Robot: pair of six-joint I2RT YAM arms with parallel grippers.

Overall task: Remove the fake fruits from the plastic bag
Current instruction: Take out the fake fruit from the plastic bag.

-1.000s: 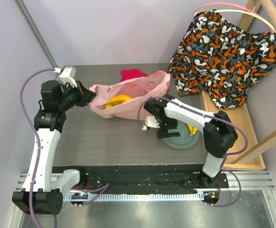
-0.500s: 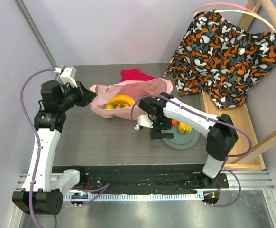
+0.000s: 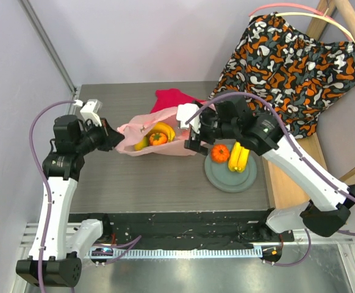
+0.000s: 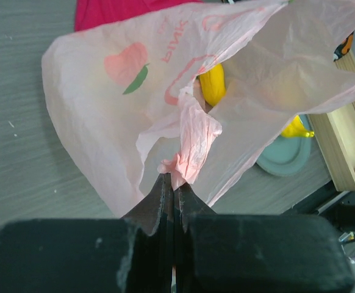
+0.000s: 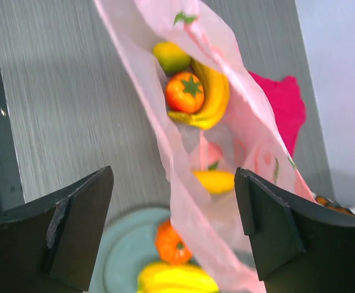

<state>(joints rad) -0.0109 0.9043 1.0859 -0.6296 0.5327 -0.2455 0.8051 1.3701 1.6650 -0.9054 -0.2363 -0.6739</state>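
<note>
Plastic bag (image 4: 98,110) edge pinched by left pincer (image 4: 173,181), right pincer (image 5: 174,207) spread empty, moved from plate (image 3: 223,180) to bag mouth

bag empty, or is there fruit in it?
Not empty. The right wrist view looks into the plastic bag: an orange fruit, a banana and a yellow-green fruit lie inside.

Open pale-pink plastic bag (image 4: 104,104) with banana (image 5: 215,97) and orange fruit (image 5: 185,93) inside
</note>
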